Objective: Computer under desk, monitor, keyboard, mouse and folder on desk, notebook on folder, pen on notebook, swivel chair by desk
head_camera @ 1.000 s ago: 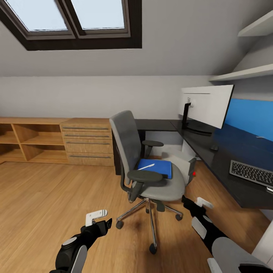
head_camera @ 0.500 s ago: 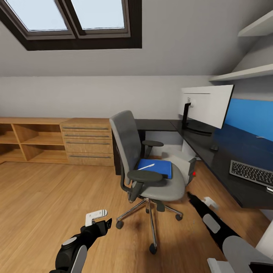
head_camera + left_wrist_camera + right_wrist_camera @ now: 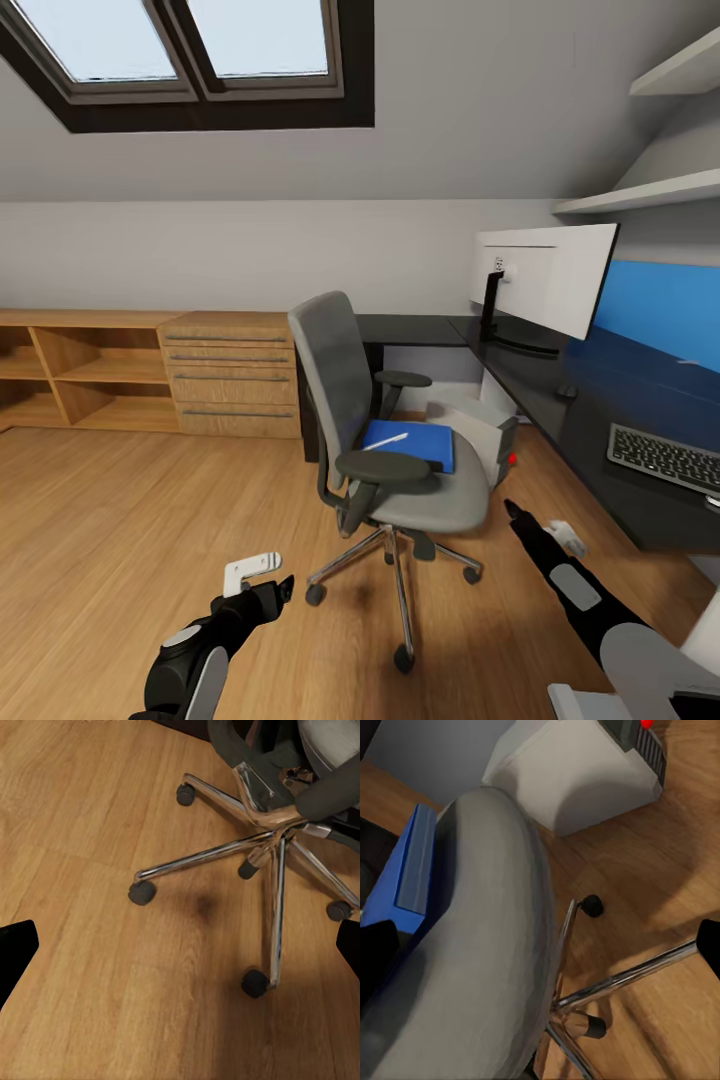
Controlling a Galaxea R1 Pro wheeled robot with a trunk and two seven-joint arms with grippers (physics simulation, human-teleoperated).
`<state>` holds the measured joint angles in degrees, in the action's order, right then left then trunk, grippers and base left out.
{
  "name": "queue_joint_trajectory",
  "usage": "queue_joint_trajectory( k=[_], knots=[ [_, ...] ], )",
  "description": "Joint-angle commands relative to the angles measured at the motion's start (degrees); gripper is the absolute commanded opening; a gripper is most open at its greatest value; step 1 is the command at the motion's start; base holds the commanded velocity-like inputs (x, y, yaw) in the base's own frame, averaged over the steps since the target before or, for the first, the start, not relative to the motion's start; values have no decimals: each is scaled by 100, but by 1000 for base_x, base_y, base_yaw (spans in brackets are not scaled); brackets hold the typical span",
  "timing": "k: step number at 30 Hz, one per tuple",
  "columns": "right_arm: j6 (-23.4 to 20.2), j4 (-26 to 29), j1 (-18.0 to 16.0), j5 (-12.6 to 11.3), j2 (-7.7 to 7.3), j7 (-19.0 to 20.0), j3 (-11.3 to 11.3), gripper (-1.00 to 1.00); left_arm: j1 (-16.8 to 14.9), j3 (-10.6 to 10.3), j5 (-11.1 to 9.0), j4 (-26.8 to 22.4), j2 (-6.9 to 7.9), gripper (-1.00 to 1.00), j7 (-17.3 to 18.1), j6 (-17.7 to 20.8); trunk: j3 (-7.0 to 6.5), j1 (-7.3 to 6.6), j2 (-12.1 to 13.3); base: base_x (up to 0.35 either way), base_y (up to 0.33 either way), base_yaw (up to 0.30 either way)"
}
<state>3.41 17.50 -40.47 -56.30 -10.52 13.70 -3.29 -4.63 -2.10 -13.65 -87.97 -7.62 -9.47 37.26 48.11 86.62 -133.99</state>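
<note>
My left gripper (image 3: 262,578) is hanging over bare floor (image 3: 120,520) with its jaws apart, holding nothing; my right gripper (image 3: 535,525) is reaching with jaws spread wide, touching nothing, its wrist looking past the seat edge. At twelve o'clock from my left gripper one swivel chair (image 3: 385,440) is standing, carrying one blue folder (image 3: 415,443) with one white pen (image 3: 386,439) lying on it. At one o'clock from my right gripper one computer (image 3: 480,432) is sitting under the desk (image 3: 590,420). On top I am seeing one monitor (image 3: 545,275), one keyboard (image 3: 664,457) and one mouse (image 3: 567,392). No writing is showing clearly enough to read.
</note>
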Motion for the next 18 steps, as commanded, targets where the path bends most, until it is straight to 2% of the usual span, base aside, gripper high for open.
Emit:
queue_joint_trajectory(
  k=[1, 11, 13, 14, 18],
  knots=[
    [3, -13, -5, -100, 0, 41, -16, 100, -3, 11, -63, -7, -1, 100, -49, 20, 6, 0, -2, 210, 0, 0],
    [106, -42, -5, -282, 37, 39, -22, 100, -3, 90, -61, -95, -2, 100, -51, 27, 6, 0, -2, 95, 0, 0],
    [112, -44, -5, -294, 36, 40, -23, 100, -3, 300, -74, -111, -4, 100, -53, 27, 6, 0, -2, 203, 0, 0],
    [114, -44, -4, -298, 37, 47, -23, 100, -3, 515, -84, -117, -12, 100, -54, 27, 6, 0, -2, 231, 0, 0],
    [118, -52, 3, -302, 34, 52, -23, 100, -3, 831, -94, -140, -18, 100, -54, 27, 6, 0, -2, 116, 0, 0]
  ],
)
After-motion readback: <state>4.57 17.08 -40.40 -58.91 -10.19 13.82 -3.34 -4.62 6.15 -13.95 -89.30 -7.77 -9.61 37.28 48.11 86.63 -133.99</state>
